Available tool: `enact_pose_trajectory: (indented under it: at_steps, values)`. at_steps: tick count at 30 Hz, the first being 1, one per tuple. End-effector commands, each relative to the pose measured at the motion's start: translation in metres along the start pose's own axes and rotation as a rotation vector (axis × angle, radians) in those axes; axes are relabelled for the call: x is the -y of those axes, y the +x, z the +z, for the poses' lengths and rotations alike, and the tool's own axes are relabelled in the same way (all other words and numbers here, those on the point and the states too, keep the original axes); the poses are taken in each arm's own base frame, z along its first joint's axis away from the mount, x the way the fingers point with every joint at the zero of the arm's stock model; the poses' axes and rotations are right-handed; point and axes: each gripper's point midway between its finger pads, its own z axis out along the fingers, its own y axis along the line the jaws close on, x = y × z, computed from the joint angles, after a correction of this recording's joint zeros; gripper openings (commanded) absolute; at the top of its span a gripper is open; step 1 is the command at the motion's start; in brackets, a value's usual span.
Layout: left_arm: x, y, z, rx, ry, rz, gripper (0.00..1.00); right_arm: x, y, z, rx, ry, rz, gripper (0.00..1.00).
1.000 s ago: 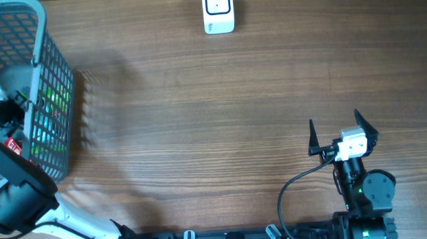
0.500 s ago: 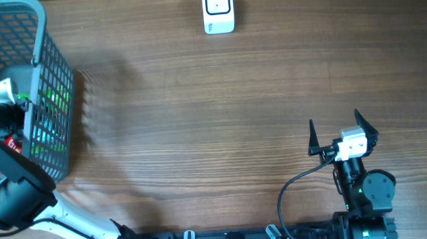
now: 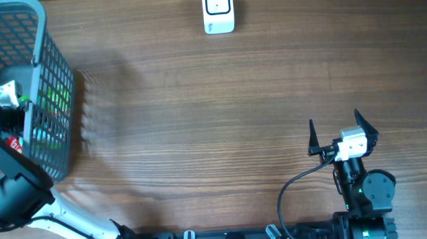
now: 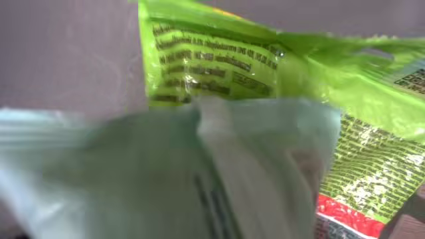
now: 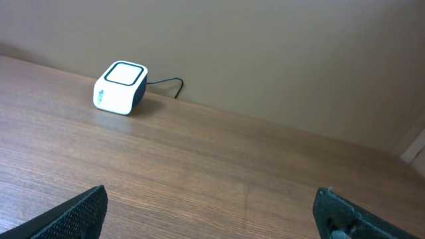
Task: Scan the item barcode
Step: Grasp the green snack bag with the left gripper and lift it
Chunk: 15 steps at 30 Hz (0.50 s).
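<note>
left arm (image 3: 8, 178) in basket (image 3: 54, 76) at 9, packet (image 4: 219, 63) filling its view | left fingers hidden, I can't tell their state | right fingers (image 3: 313, 142) spread between 3 and 4 | scanner (image 3: 218, 9) at 12

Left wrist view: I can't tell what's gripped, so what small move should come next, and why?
Probably raise the left arm straight up: its camera sits against a pale packet over a green packet inside the basket, whose mesh walls block sideways exits, and the scanner is far across the table.
</note>
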Motion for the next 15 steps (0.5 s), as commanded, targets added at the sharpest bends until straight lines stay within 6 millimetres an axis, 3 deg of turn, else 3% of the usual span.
enact_pose_trajectory:
  at_steps: [1, 5, 8, 11, 12, 13, 15]
  values:
    - [0.017, 0.015, 0.02, -0.059, 0.091, -0.049, 0.04, -0.001, -0.001, 0.0, 0.008, -0.01, -0.006, 1.0]
    - [0.013, -0.032, -0.032, 0.102, 0.038, -0.048, 0.04, -0.001, -0.001, 0.0, 0.008, -0.01, -0.006, 1.0]
    - [0.013, -0.074, -0.092, 0.273, -0.008, -0.081, 0.04, -0.001, -0.001, 0.0, 0.007, -0.01, -0.005, 1.0]
    - [0.018, -0.109, -0.172, 0.475, -0.057, -0.088, 0.04, -0.001, -0.001, 0.0, 0.008, -0.01, -0.006, 1.0]
    - [0.023, -0.118, -0.209, 0.561, -0.082, -0.066, 0.04, -0.001, -0.001, 0.0, 0.007, -0.01, -0.005, 1.0]
    - [0.025, -0.121, -0.233, 0.617, -0.108, -0.056, 0.04, -0.001, -0.001, 0.0, 0.007, -0.01, -0.005, 1.0]
    - [0.028, -0.121, -0.311, 0.806, -0.206, -0.087, 0.04, -0.001, -0.001, 0.0, 0.007, -0.01, -0.005, 1.0]
